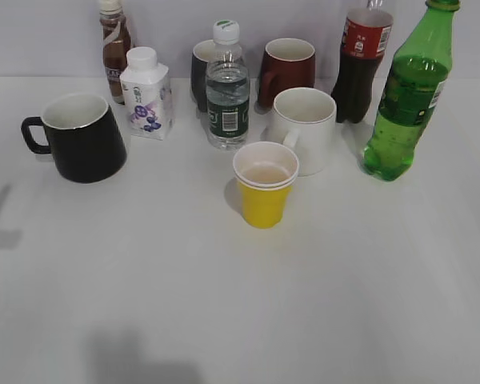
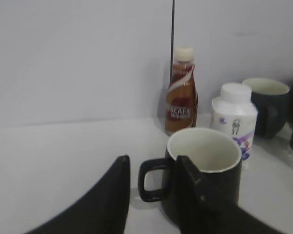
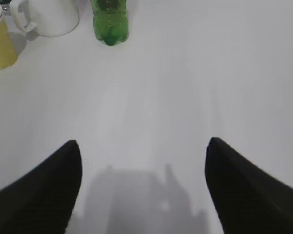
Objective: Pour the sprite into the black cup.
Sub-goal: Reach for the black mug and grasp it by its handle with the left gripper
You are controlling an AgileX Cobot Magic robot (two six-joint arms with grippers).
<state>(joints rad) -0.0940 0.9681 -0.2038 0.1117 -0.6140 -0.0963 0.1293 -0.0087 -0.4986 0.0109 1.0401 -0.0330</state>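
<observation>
The sprite (image 1: 406,100), a tall green bottle, stands upright at the back right of the table; its base shows in the right wrist view (image 3: 110,22). The black cup (image 1: 84,138), wide with a white inside, stands at the left with its handle pointing left. In the left wrist view the black cup (image 2: 207,170) is close ahead, and my left gripper (image 2: 154,163) is open with its fingertips either side of the handle, not touching it. My right gripper (image 3: 144,146) is open and empty over bare table, well short of the sprite. Neither gripper shows in the exterior view.
A yellow paper cup (image 1: 264,186) stands mid-table with a white mug (image 1: 304,128) behind it. Along the back are a coffee bottle (image 1: 114,48), a white milk carton (image 1: 147,94), a clear water bottle (image 1: 227,88), a dark mug (image 1: 202,72), a dark red mug (image 1: 288,70) and a cola bottle (image 1: 362,64).
</observation>
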